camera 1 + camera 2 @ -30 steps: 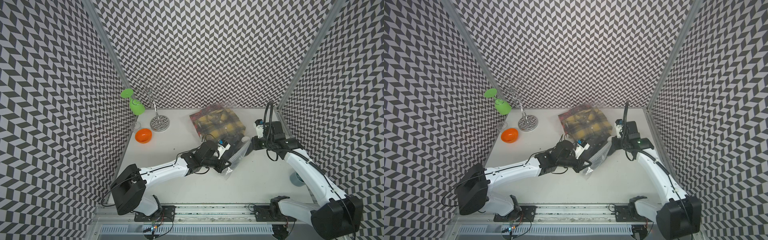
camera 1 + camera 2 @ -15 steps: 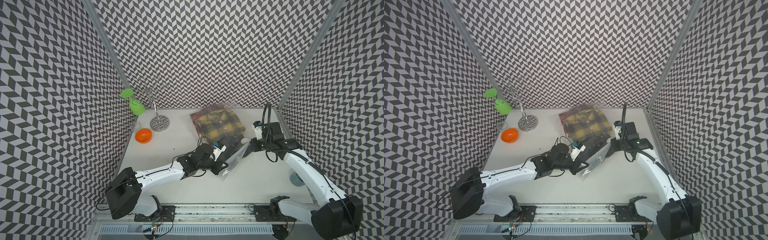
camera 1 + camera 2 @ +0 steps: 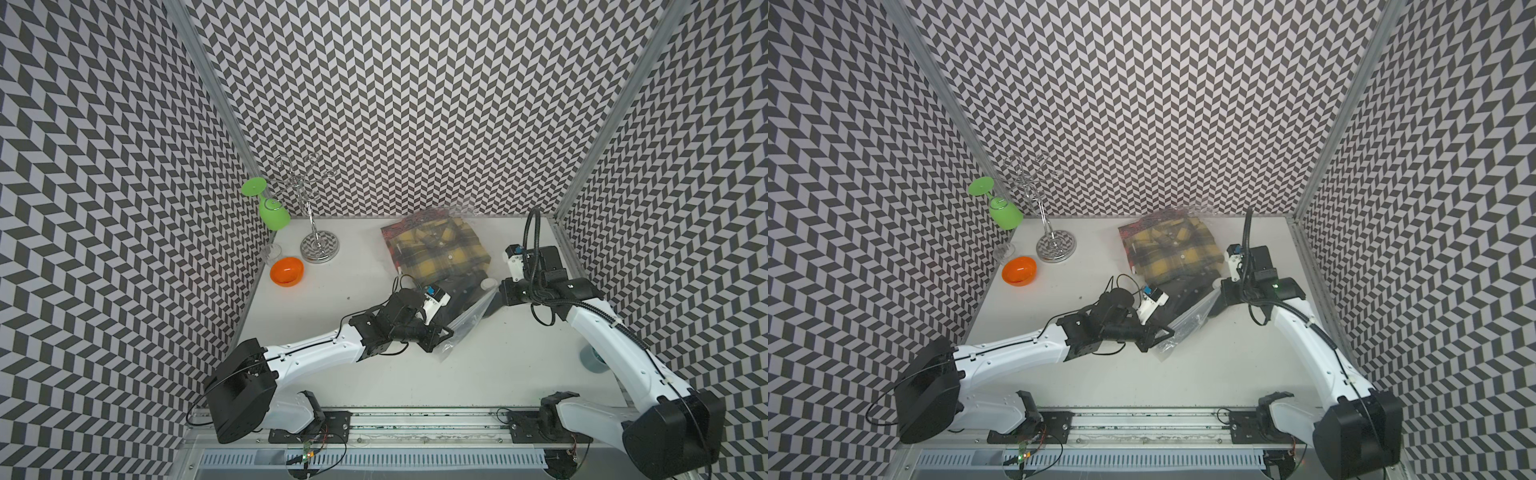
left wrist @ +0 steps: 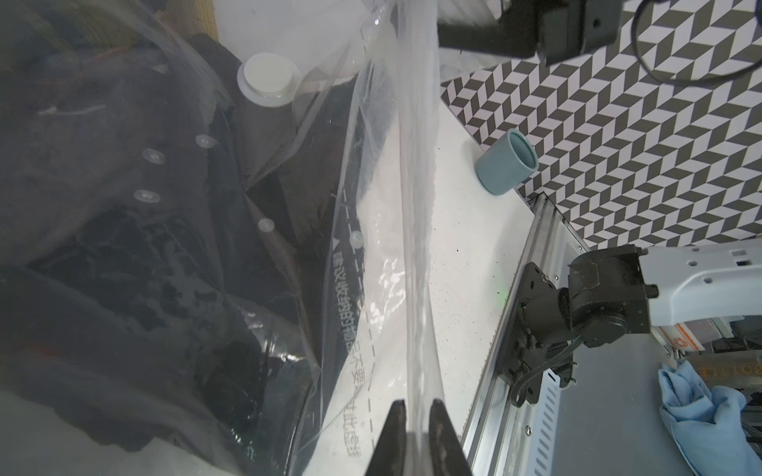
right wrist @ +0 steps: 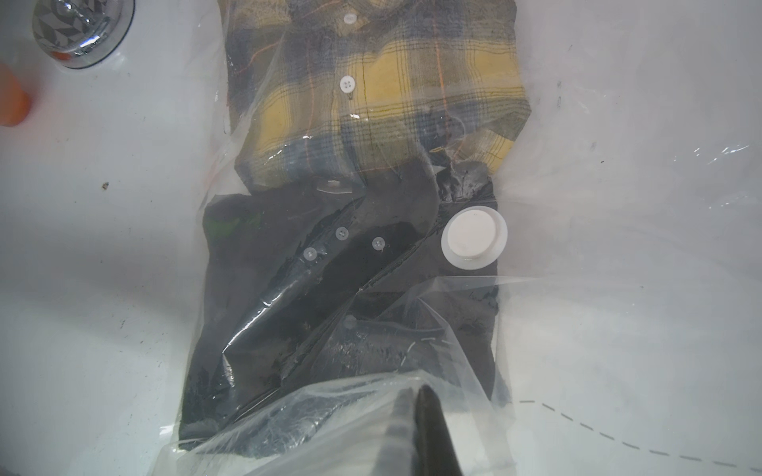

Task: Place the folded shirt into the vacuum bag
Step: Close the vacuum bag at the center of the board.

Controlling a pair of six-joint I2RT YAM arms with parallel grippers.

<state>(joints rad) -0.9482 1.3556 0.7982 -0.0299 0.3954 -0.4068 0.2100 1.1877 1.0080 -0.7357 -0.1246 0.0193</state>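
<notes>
Left tool (image 4: pixel 417 406) sits slightly nearer than before, clamped on vacuum bag (image 3: pixel 469 320) film; right tool (image 5: pixel 415 389) pinches same film, fingers together. Dark shirt (image 5: pixel 288 255) lies inside.

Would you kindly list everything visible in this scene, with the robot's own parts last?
vacuum bag: 1, clear, mid-table
valve cap: 1, white, on the bag
plaid shirt: 1, yellow-grey, behind the bag's plastic, far end
dark shirt: 1, black, behind the bag's plastic, near end
glass stand: 1, chrome, back left
wine glass: 1, green, hanging on the stand
bowl: 1, orange, beside the stand
cup: 1, blue-grey, by the right wall
left tool: 1, black, shut on the bag's edge
right tool: 1, black, shut on the bag
</notes>
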